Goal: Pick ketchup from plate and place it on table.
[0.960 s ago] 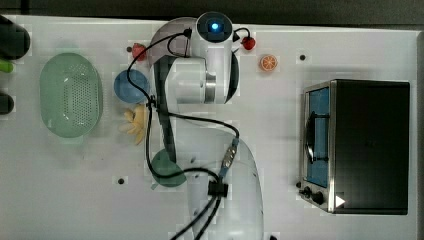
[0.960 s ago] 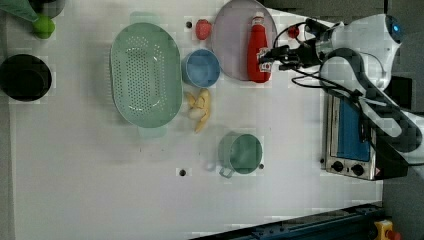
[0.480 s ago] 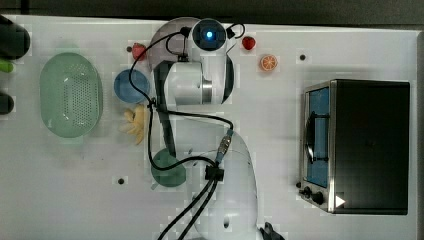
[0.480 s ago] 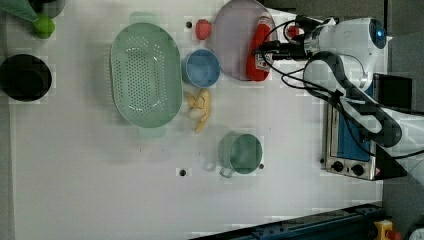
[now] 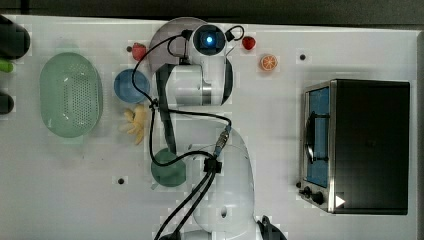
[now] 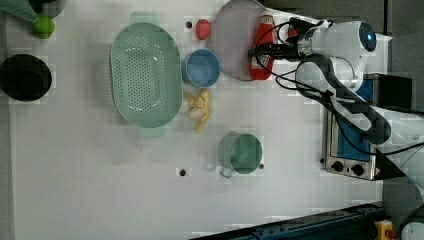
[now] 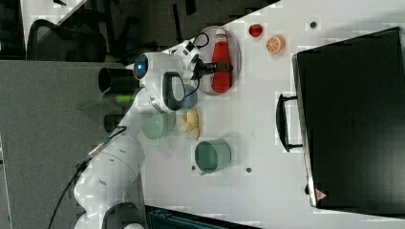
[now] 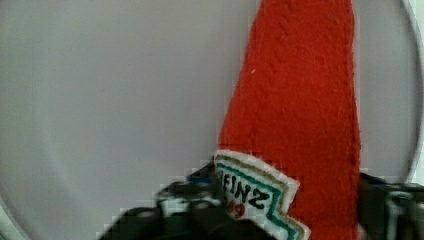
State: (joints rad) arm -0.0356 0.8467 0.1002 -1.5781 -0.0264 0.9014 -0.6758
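In the wrist view we see the two dark fingers (image 8: pixel 180 210) standing on either side of the ketchup (image 8: pixel 300 125), a red fabric bottle with a white label patch, and pressing its body between them, so the gripper (image 6: pixel 260 51) is clenched on the bottle. In the left view the ketchup lies flat on the plate (image 6: pixel 232 40), near the rim on the left view's right, its white cap pointing toward the top edge. The right view shows the same: the gripper crossing the middle of the bottle while it lies along the mauve-grey plate. In the top view the arm's wrist covers most of the plate and hides the bottle from us. Around the plate on the white table (image 6: pixel 100 190) we find a strawberry (image 6: pixel 202 29) just beside the rim, a blue bowl (image 6: pixel 201 68) touching or nearly touching the plate's edge, a green perforated basket (image 6: pixel 145 75) beyond it, a peeled banana (image 6: pixel 199 106), a green mug (image 6: pixel 241 153), an orange slice (image 5: pixel 268 62) and a toaster oven (image 5: pixel 357 145) well apart.
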